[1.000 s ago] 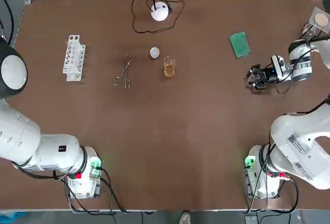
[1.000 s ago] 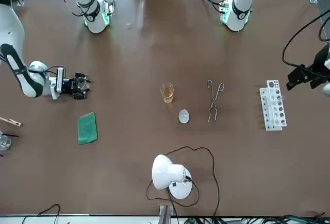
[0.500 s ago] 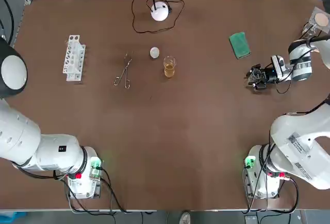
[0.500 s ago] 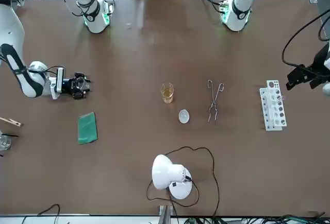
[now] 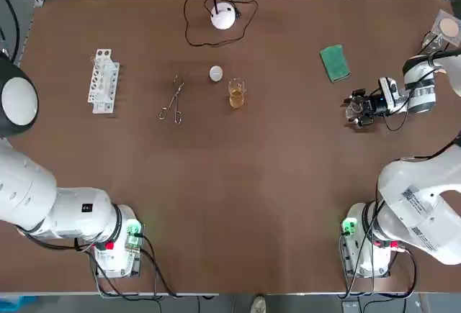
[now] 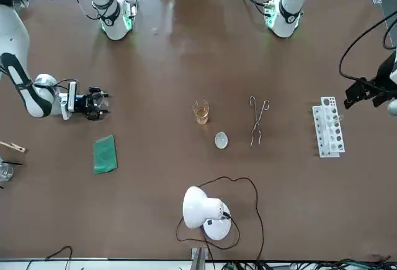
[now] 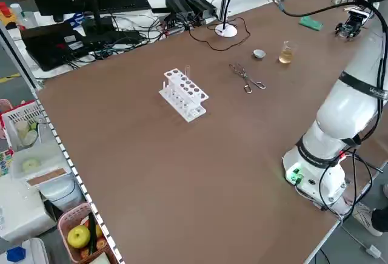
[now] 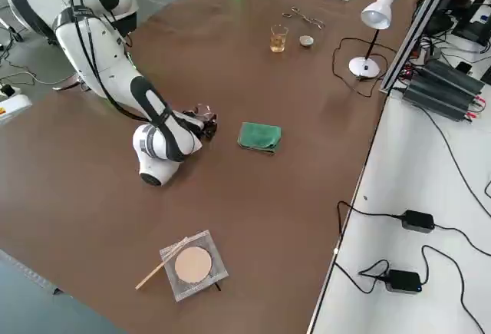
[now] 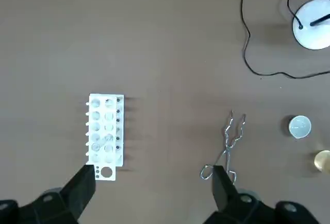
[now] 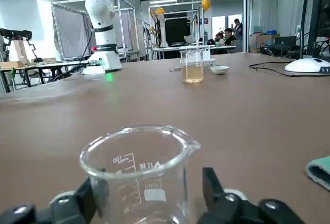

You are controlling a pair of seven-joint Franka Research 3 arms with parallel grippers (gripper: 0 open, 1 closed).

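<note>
Low over the table's right side, my right gripper is open around an empty clear glass beaker, one finger on each side of it. The beaker stands upright, just short of a green cloth. My left gripper hangs open and empty, high above the table's left side. Beneath it are a white test tube rack and metal tongs. Near the table's middle stand a small glass of amber liquid and a small white dish.
A white desk lamp with a looping black cord stands at the far edge. A mesh square with a round disc and a wooden stick lie at the far right corner. Both arm bases stand at the near edge.
My right gripper has opened wider. The left arm and the other things have not moved.
</note>
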